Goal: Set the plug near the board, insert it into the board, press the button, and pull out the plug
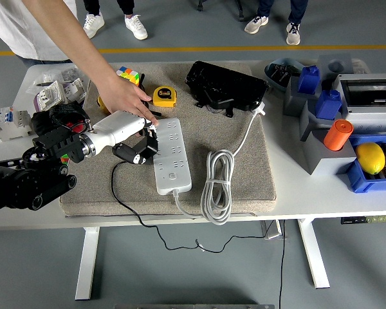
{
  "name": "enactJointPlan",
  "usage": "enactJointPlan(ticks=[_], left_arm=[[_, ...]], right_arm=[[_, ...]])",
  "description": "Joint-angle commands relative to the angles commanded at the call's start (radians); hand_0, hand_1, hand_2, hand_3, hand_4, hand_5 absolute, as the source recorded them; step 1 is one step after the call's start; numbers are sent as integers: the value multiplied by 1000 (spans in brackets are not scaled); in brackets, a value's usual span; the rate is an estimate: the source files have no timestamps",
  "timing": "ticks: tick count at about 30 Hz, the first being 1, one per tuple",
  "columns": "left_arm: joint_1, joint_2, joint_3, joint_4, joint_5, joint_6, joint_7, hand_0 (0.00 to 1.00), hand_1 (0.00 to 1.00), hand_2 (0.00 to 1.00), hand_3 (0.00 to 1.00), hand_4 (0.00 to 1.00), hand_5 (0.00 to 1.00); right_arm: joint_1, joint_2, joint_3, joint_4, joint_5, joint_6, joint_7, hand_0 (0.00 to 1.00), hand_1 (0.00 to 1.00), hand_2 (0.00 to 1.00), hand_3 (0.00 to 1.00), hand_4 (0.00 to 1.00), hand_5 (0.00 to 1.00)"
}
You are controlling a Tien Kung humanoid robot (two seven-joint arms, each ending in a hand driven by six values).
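Observation:
A white power strip lies lengthwise on the grey mat, its white cable coiled to its right. My left hand, white-shelled with black fingers, is shut on a black plug just left of the strip's middle. The plug's thin black cord trails down over the table's front edge. A person's hand reaches in from the top left and rests its fingertips at the strip's far left corner. My right arm is out of view.
Behind the strip sit a yellow tape measure, a colour cube and a black case. Breakers and packets lie at the left. Blue bins, an orange cylinder and a yellow ball crowd the right.

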Motion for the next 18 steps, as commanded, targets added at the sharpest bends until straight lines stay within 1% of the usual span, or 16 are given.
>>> enactJointPlan(ticks=[2, 3, 8, 9, 14, 15, 18], left_arm=[[1, 1, -5, -2, 0, 2, -4, 555, 578, 584, 596, 960, 295], [3, 2, -9, -3, -1, 2, -5, 563, 591, 590, 605, 977, 331], [3, 4, -19, -9, -10, -5, -10, 563, 591, 590, 605, 977, 331], [3, 5, -20, -10, -11, -7, -9, 619, 642, 646, 683, 998, 412], [5, 6, -23, -13, -15, -18, -8, 619, 642, 646, 683, 998, 412], [6, 6, -27, -13, -16, -20, -8, 656, 697, 714, 733, 998, 536], [11, 12, -50, -21, -23, -35, -7, 656, 697, 714, 733, 998, 536]], right_arm=[[-1, 0, 1, 0, 0, 0, 0, 702, 705, 688, 580, 998, 556], [-1, 0, 1, 0, 0, 0, 0, 702, 705, 688, 581, 998, 555], [-1, 0, 1, 0, 0, 0, 1, 702, 705, 688, 581, 998, 555], [-1, 0, 1, 0, 0, 0, 1, 702, 706, 688, 581, 998, 555], [-1, 1, 0, 0, 0, 0, 1, 702, 706, 688, 581, 998, 555], [-1, 1, 0, 0, 0, 0, 1, 702, 704, 688, 580, 998, 555], [-2, 2, 3, 0, 0, 0, 1, 702, 704, 688, 580, 998, 555]])
